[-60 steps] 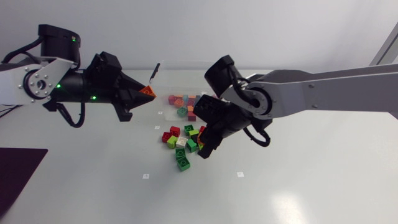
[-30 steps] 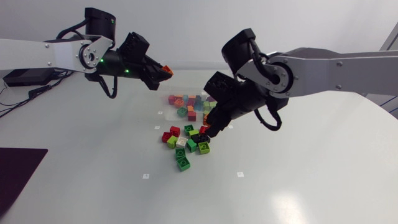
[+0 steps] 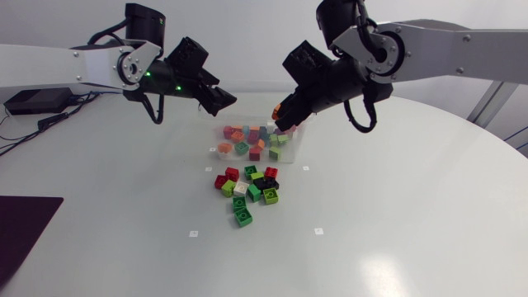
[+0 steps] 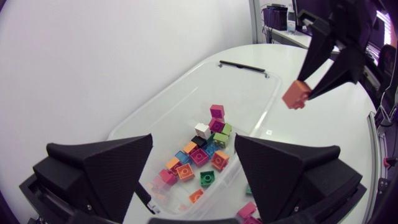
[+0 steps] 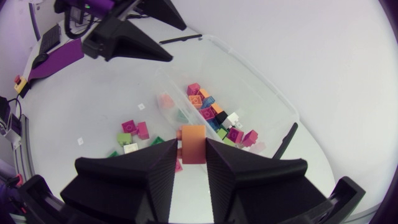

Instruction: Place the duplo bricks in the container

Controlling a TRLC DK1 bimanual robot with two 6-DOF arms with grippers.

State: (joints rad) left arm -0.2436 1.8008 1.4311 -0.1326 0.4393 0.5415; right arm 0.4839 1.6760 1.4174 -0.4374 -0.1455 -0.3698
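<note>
1. Up near the 1 o'clock corner of the clear container (image 3: 299,144), seen from the head camera, my right gripper (image 3: 280,113) hangs well above the table (image 3: 396,214). Its arm comes in from the 3 o'clock side.
2. That gripper's two wedge fingers pinch an orange brick (image 5: 194,143) from both sides. On its wrist camera the brick sits squarely between the fingertips, with the container below and ahead.
3. I cannot tell whether the brick is over the rim or just outside it. From my other wrist camera it looks close beside the container's long wall.
4. At roughly 10 o'clock from the container, my left gripper (image 3: 221,97) is raised off the table, its arm entering from the 9 o'clock side.
5. Its fingers are spread wide with nothing between them, and its wrist camera looks at a slant into the container through the gap.
6. The bricks inside (image 3: 252,136) are a mixed scatter of pink, orange, green, blue and white, lying on the container's floor.
7. One black latch (image 4: 242,65) lies along the container's far rim, ahead of the left gripper.
8. At 6 o'clock from the container, a loose pile (image 3: 247,186) of red, green, white and black bricks lies on the table.
9. One green brick (image 3: 242,216) lies at the pile's 6 o'clock end, farthest from the container.
</note>
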